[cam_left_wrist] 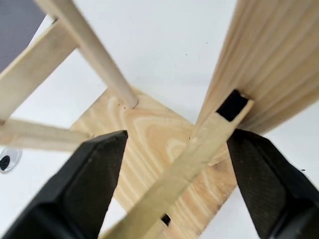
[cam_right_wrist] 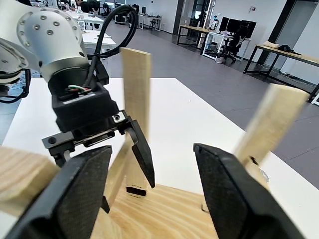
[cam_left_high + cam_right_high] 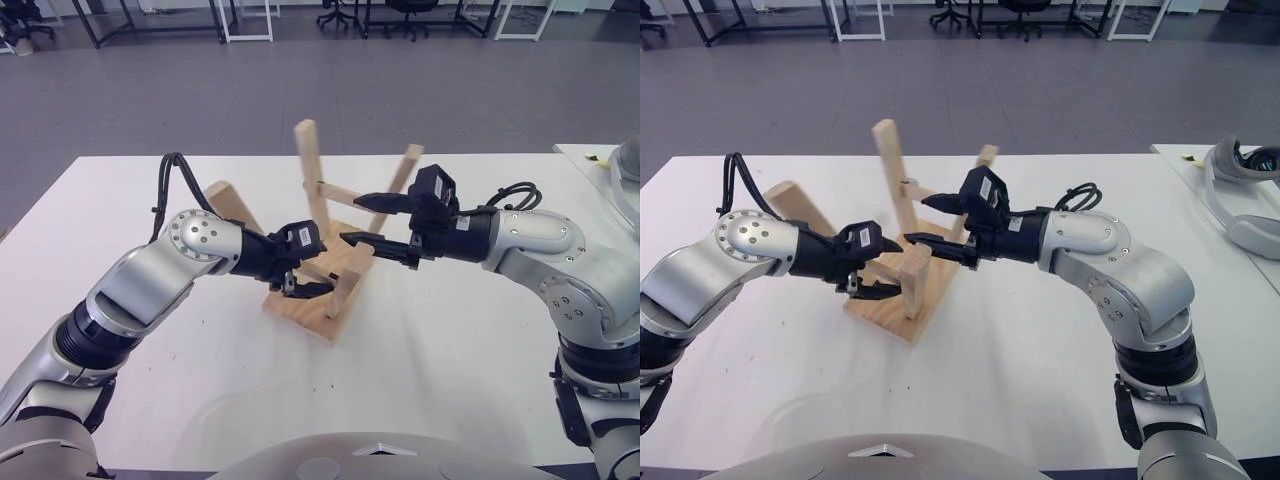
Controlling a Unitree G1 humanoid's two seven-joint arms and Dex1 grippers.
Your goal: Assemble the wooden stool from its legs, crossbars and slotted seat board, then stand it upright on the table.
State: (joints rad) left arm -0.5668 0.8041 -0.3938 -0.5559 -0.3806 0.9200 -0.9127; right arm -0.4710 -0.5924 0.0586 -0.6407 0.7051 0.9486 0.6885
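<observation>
The wooden stool lies upside down on the white table [image 3: 480,340], with its slotted seat board [image 3: 300,312] flat and its legs pointing up. A tall leg [image 3: 312,175] and a slanted leg [image 3: 402,175] stand at the back, joined by a crossbar [image 3: 340,193]. A third leg [image 3: 235,205] leans at the left and a short one [image 3: 348,285] stands at the front. My left gripper [image 3: 303,282] is open low over the board, and a thin crossbar [image 1: 199,149] runs between its fingers [image 1: 94,184] without touching them. My right gripper [image 3: 378,225] is open beside the front leg, facing the left gripper.
A white curved device [image 3: 1240,190] rests on a second table at the far right. Bare tabletop lies in front of the stool and to both sides. Grey floor, desks and office chairs [image 3: 340,15] are beyond the table's far edge.
</observation>
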